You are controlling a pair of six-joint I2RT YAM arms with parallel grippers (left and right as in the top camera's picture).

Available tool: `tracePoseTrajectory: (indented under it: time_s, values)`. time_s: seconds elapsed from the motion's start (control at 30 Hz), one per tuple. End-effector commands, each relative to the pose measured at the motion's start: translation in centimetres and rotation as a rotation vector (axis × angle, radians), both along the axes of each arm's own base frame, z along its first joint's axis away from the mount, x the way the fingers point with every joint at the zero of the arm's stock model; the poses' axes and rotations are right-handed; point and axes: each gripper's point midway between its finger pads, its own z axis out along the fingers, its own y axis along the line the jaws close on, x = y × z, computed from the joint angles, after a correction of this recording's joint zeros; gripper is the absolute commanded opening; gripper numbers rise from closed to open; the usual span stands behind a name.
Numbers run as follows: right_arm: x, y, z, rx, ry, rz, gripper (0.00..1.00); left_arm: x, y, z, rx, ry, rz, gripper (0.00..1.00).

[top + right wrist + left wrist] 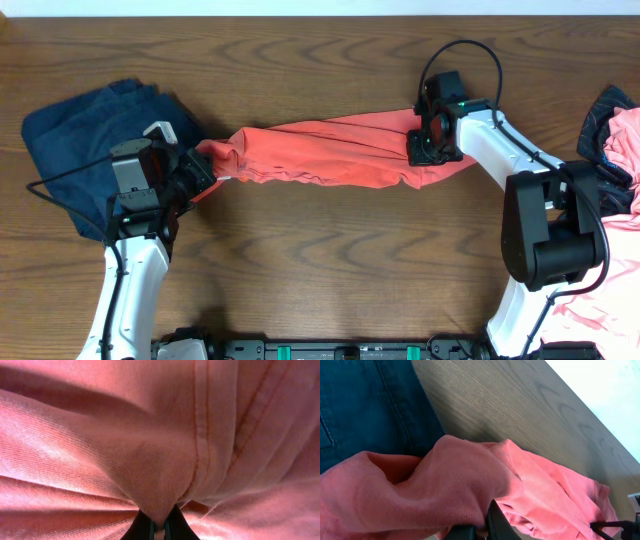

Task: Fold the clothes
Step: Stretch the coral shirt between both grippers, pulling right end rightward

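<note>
A coral-pink garment (320,152) is stretched in a bunched band across the middle of the wooden table. My left gripper (203,168) is shut on its left end, next to a dark blue denim garment (85,125). My right gripper (425,148) is shut on its right end. In the left wrist view the pink cloth (445,480) bulges over the jaws (485,527), with the denim (365,405) behind. In the right wrist view the pink fabric (150,445) fills the frame, a fold pinched between the fingers (159,527).
A pile of pink and dark clothes (615,150) lies at the table's right edge, beside the right arm's base. The denim garment lies at the left edge. Bare wood table (330,260) shows in front of and behind the stretched garment.
</note>
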Motion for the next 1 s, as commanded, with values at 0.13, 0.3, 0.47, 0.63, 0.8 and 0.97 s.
tracePoseTrajectory:
  time_s: [0.13,0.3,0.47,0.63,0.8,0.97]
  values:
    - [3.7,-2.6,14.3,-0.093,-0.332,-0.163,0.01,-0.4,-0.1,0.0,0.016,0.009,-0.014,0.06]
    - [2.0,-4.2,21.9,-0.116,-0.485,-0.205,0.01,-0.9,-0.2,-0.4,0.041,0.022,-0.040,0.06]
    - [-1.2,-5.5,23.3,-0.130,-0.450,-0.214,0.01,-0.9,-1.0,1.5,0.028,-0.045,-0.082,0.06]
    - [-4.6,-6.1,21.1,-0.177,-0.285,-0.192,0.01,-1.4,-1.0,4.6,0.049,-0.140,-0.080,0.06]
    - [-7.7,-6.5,19.1,-0.210,-0.119,-0.168,0.04,-2.3,-1.2,6.3,0.058,-0.184,-0.079,0.06]
    - [-8.8,-6.2,18.5,-0.197,-0.062,-0.156,0.10,-3.2,-1.3,4.9,0.043,-0.114,-0.080,0.06]
